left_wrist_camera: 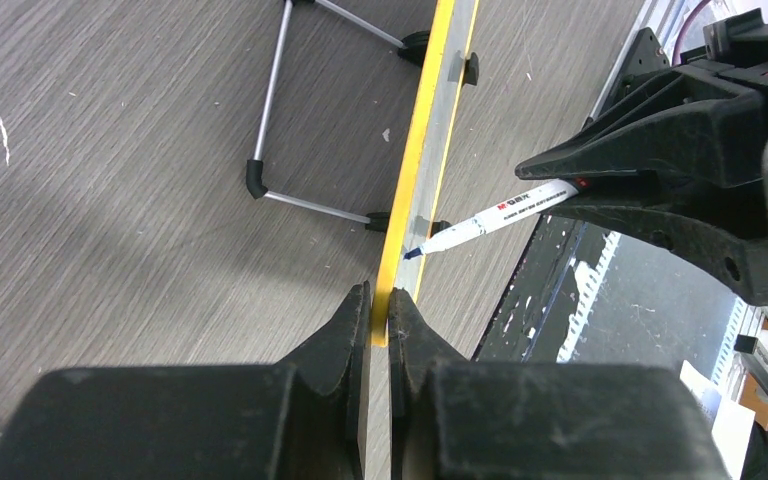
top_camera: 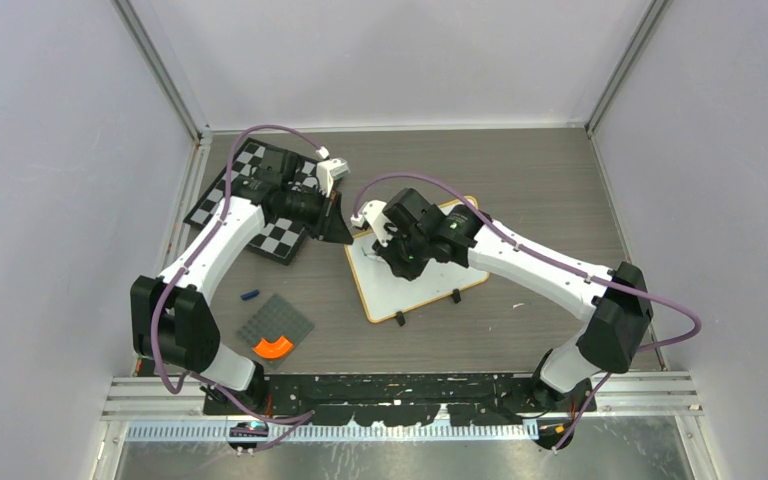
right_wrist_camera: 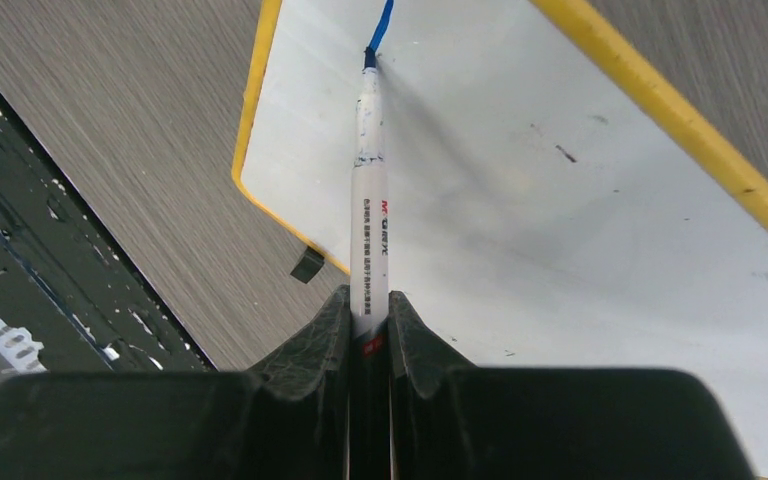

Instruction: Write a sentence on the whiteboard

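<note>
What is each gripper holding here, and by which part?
Left gripper pinches the whiteboard by its frame edge; right gripper grips the marker by its rear end, tip on the board.

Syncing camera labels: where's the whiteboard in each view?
Top external: whiteboard at picture centre.
Left wrist: edge-on, rising from the closed left end effector.
Right wrist: fills the upper picture, behind the marker.
Shared landmark: black clip foot.

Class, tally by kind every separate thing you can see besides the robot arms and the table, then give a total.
whiteboard: 1
marker: 1
chessboard: 1
grey studded plate: 1
orange curved piece: 1
small blue piece: 1
wire stand: 1
Total: 7
</note>
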Motion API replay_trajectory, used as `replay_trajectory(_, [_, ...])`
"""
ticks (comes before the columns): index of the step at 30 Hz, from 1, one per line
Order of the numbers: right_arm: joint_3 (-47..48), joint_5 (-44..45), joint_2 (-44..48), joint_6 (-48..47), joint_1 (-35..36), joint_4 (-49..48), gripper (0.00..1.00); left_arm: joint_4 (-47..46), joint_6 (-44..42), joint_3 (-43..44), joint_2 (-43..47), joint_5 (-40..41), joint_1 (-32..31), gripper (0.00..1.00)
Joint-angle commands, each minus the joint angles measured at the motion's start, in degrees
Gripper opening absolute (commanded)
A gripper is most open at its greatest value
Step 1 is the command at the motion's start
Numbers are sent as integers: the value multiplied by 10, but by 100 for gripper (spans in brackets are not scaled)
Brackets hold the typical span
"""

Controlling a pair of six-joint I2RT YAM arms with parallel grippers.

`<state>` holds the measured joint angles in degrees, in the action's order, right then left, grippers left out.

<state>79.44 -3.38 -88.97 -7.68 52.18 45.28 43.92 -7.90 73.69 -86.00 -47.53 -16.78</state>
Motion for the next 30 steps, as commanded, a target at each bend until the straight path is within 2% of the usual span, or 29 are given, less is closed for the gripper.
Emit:
replay_trajectory(1, [-9, 18, 29, -6, 3, 0, 0, -20, 3, -2, 3, -1, 1, 0])
replay_trajectory(17, [35, -5, 55, 3, -2, 8, 0, -19, 1, -3, 7, -2, 1, 0])
replay_trajectory(30, [38, 65, 16, 13, -3, -9, 0, -19, -1, -5, 11, 0, 0, 0])
